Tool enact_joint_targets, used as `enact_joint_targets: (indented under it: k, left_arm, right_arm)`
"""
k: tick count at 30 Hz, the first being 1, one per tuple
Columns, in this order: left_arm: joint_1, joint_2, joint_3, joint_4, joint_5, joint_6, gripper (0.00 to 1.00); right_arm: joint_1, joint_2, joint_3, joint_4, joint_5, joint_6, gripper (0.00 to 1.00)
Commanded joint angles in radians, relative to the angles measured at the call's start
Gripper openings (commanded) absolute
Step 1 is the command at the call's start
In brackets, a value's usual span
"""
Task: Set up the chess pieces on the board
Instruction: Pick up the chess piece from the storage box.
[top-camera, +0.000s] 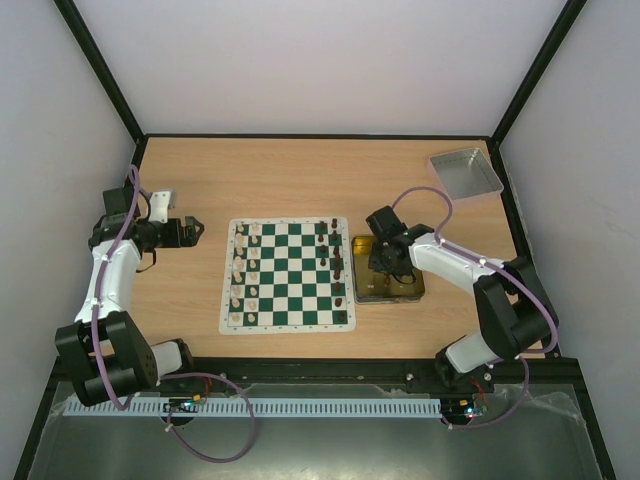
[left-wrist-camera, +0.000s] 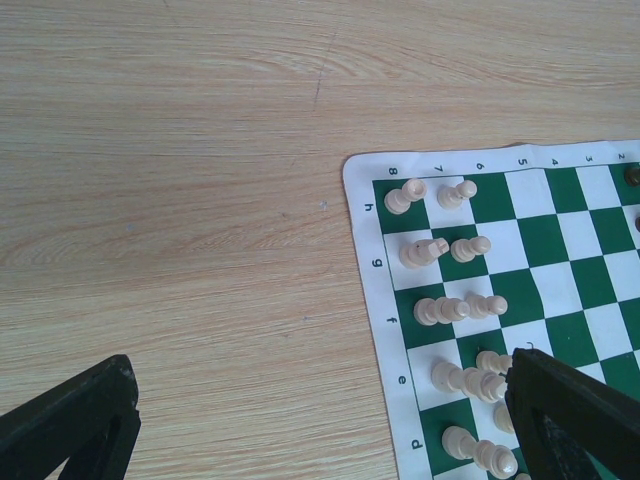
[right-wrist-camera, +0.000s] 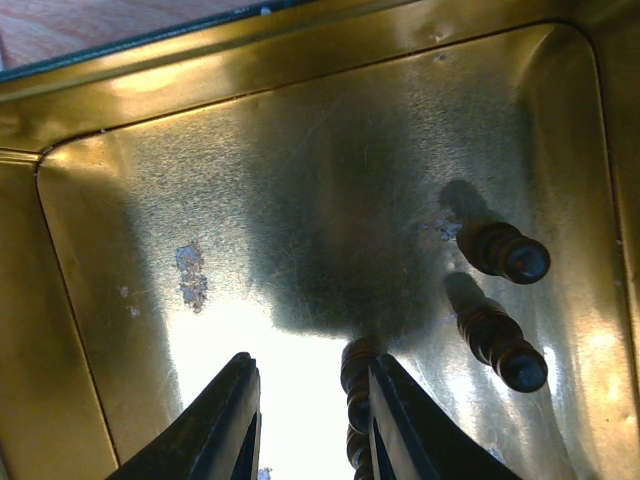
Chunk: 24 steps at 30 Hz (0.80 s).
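Left pincer (top-camera: 192, 231) gapes above wooden table (top-camera: 300, 170) between white walls (top-camera: 320, 60); right pincer (right-wrist-camera: 312, 365) in gold tray (right-wrist-camera: 300, 150), grasp unclear.

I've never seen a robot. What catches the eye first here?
A green-and-white chessboard mid-table, cream pieces lined along its left side and dark pieces along its right. Just right of it, the right claw dips into a shiny gold tray where a few loose brown pieces sit.
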Motion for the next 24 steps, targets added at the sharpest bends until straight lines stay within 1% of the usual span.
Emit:
enact_joint_targets:
  k: [1, 21, 24]
  left_arm:
    - [0.005, 0.003, -0.006, -0.01, 0.002, 0.006, 0.99]
    - [0.005, 0.007, -0.005, -0.011, 0.01, 0.008, 0.99]
    - [0.004, 0.009, -0.004, -0.012, 0.01, 0.007, 0.99]
  right_arm:
    - [-0.006, 0.022, -0.029, 0.024, 0.006, 0.007, 0.29]
    - [-0.015, 0.002, -0.041, 0.014, 0.034, 0.002, 0.28]
    - [-0.016, 0.003, -0.052, 0.016, 0.027, 0.002, 0.26]
